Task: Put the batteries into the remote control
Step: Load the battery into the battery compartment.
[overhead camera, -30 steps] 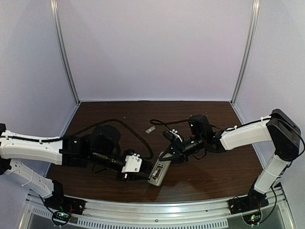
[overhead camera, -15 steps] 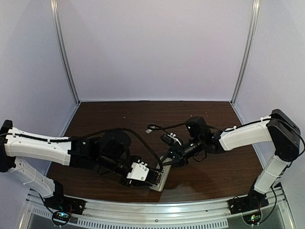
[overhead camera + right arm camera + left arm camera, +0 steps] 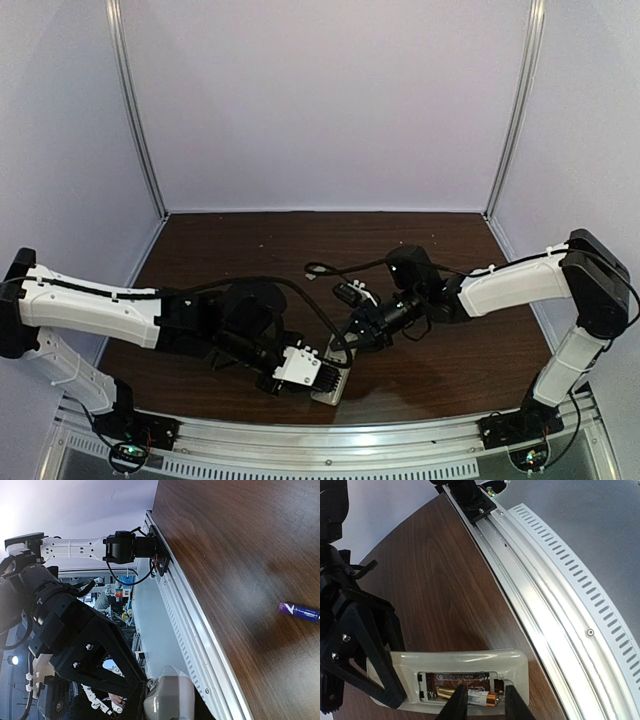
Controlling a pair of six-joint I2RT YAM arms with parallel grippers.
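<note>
The remote control [image 3: 470,660] is held back-up above the table, near the front edge, its battery bay open. A whitish battery [image 3: 482,698] with a copper end lies in the bay's near slot. My left gripper [image 3: 485,689] hovers over the bay with its jaws a little apart, one fingertip [image 3: 456,702] in front of the battery and the other past its copper end. My right gripper [image 3: 169,703] is shut on the remote's [image 3: 172,690] far end. A blue-purple battery [image 3: 299,611] lies loose on the table. From above, the left gripper [image 3: 322,373] and right gripper [image 3: 352,335] meet at the remote [image 3: 336,386].
The aluminium rail [image 3: 555,600] runs along the table's front edge, right beside the remote. Black cables [image 3: 330,265] loop over the table behind the right gripper. Grey walls with metal posts [image 3: 135,110] close in the back and sides.
Both grippers and the remote have shifted toward the front edge. The left arm has reached further right, and its jaws have narrowed over the battery bay.
</note>
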